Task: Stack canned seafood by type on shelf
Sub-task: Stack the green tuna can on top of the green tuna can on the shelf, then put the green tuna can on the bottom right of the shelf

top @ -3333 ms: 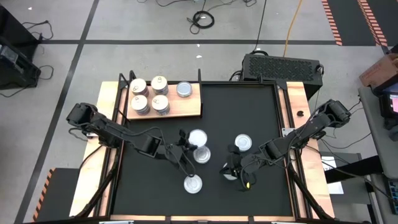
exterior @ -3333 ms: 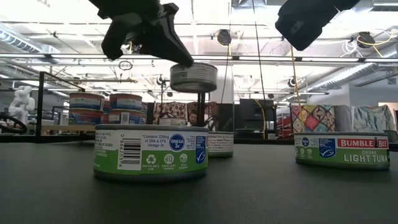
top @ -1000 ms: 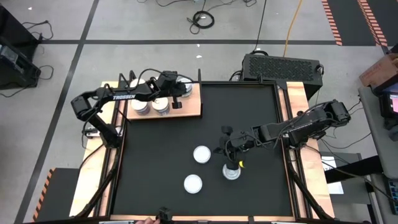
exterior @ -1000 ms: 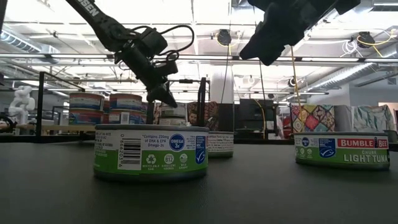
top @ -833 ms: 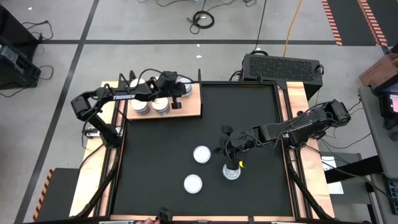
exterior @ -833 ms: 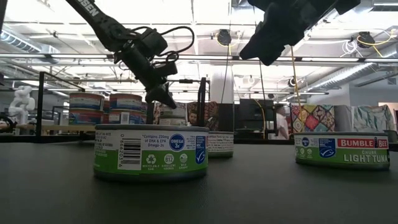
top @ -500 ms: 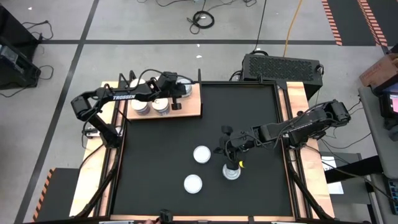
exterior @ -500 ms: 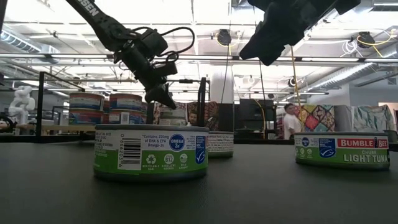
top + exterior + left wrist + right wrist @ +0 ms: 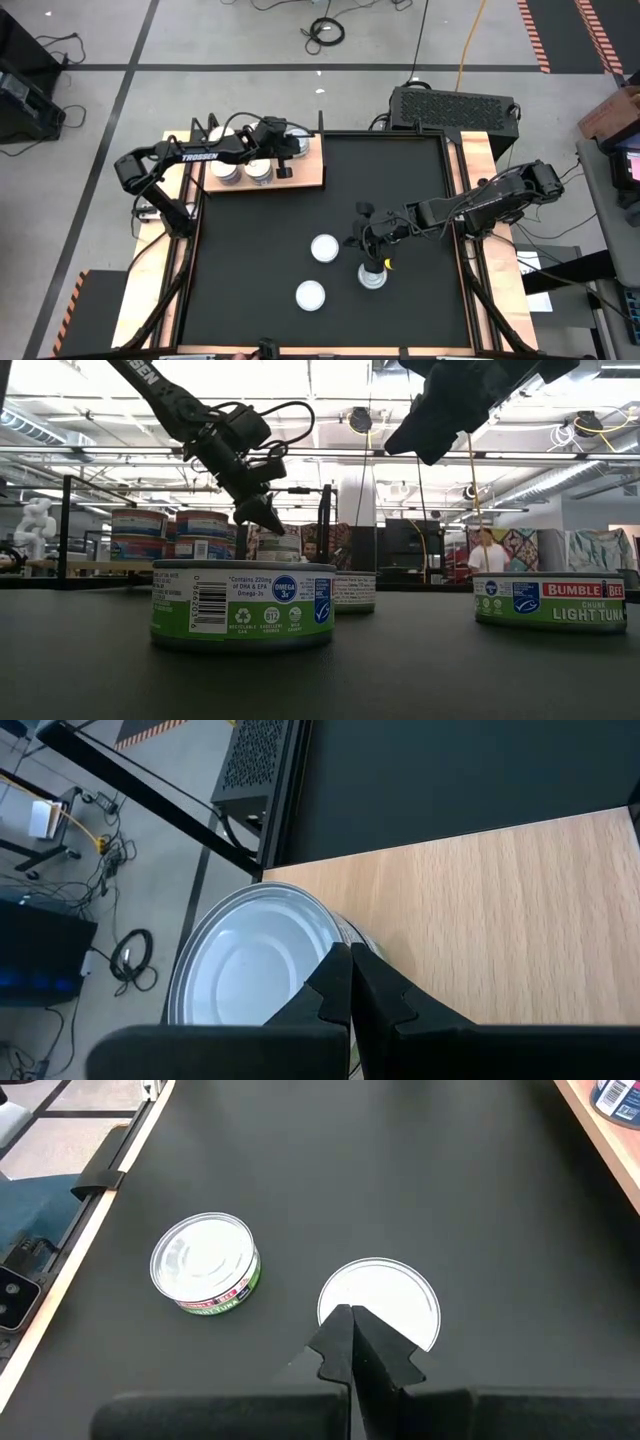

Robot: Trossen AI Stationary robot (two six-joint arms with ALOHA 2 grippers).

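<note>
The shelf point(image 9: 300, 178) lies at the far left of the black mat and carries several tins of canned seafood point(image 9: 258, 170). My left gripper point(image 9: 350, 955) is shut and hangs close over the edge of a pale-topped tin point(image 9: 250, 960) standing on the shelf point(image 9: 500, 920). In the low view its tips point(image 9: 268, 522) stand just above that tin point(image 9: 280, 543). Three tins stand on the mat point(image 9: 323, 248) point(image 9: 310, 294) point(image 9: 372, 277). My right gripper point(image 9: 350, 1315) is shut with nothing in it, raised over the mat above a white-topped tin point(image 9: 380, 1305). My left gripper has its shut fingertips point(image 9: 340, 970) right over the rim of the pale-topped tin, coming at it slanting down. I cannot tell whether they touch it. The tin stands upright on the shelf.
A green-labelled tin point(image 9: 243, 605) stands nearest the table's front edge, a tuna tin point(image 9: 550, 600) to its right. A black box point(image 9: 450, 105) sits beyond the table's far edge. The mat's far half point(image 9: 390, 170) is bare. A person point(image 9: 487, 550) stands in the room behind.
Both arms have moved, and the tin my left gripper was carrying over the mat now stands on the shelf. A person in the room behind the table has walked toward the right of the low view.
</note>
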